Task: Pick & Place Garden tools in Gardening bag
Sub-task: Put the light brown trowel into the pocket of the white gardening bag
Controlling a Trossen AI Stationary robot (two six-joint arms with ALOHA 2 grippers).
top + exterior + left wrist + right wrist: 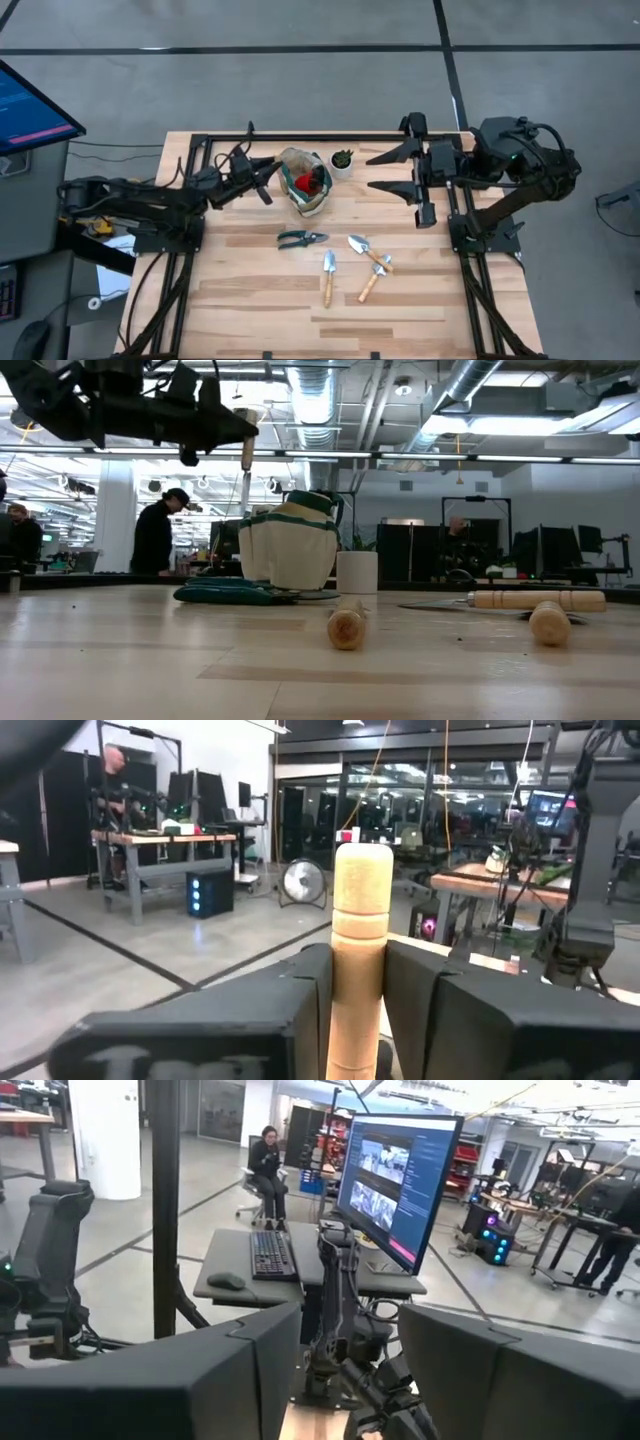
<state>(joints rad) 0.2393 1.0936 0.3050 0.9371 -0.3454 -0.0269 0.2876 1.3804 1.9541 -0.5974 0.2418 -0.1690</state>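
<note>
Wooden planks make the table [250, 300], and both dark arms reach over its far half. The gardening bag [306, 183] of beige canvas with green trim stands upright with its mouth open upward, just in front of the left jaws; a red item [301, 183] lies inside it. The left arm stretches low and nearly level from the left side toward the bag. Its left gripper [262, 184] is raised above the table, with jaws pressed on a tool with wooden handle [359, 960]; the handle stands out between the fingers [290, 1010], and in the low view the tool hangs with its long axis nearly vertical. The right arm is folded at the right side, and the right gripper [388, 170] points toward the bag with jaws spread, nothing between them. The white pot [342, 161] stands between the right jaws and the bag. Nearer the front lie the dark pruning shears [300, 238], long axis across the table, then two trowels [328, 276] [368, 254] and a fork [374, 279], well apart from both jaws.
</note>
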